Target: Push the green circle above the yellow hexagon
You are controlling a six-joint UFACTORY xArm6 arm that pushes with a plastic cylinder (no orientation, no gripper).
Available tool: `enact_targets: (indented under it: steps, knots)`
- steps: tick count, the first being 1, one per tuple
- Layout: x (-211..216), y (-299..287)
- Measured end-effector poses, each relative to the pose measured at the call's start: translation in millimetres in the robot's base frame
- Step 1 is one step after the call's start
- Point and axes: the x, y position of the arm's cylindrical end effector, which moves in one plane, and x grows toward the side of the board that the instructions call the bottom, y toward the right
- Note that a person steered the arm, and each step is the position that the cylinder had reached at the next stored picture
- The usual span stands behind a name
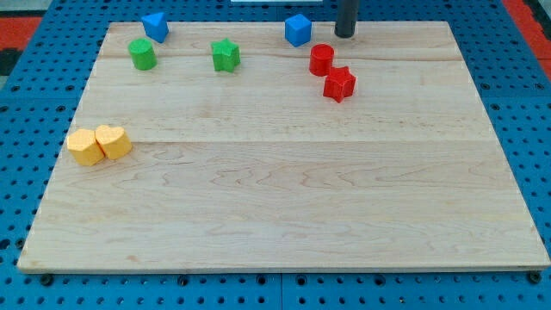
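The green circle [142, 53] stands near the board's top left corner. The yellow hexagon [113, 141] lies at the left edge, touching a second yellow block [84, 147] on its right. My tip [345, 34] is at the top edge, right of centre, just right of the blue cube [298, 29] and far to the right of the green circle. It touches no block.
A blue triangular block [156, 25] sits just above the green circle. A green star [225, 55] lies to the circle's right. A red cylinder [321, 58] and a red star [339, 83] sit below my tip. The wooden board [284, 198] rests on a blue pegboard.
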Motion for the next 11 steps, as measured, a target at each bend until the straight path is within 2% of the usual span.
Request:
enact_targets:
  steps: [2, 3, 4, 5, 6, 9, 11]
  knots:
    - [0, -177]
    - [6, -135]
    - [37, -134]
    - [55, -199]
    - [52, -237]
    - [52, -248]
    - [52, -326]
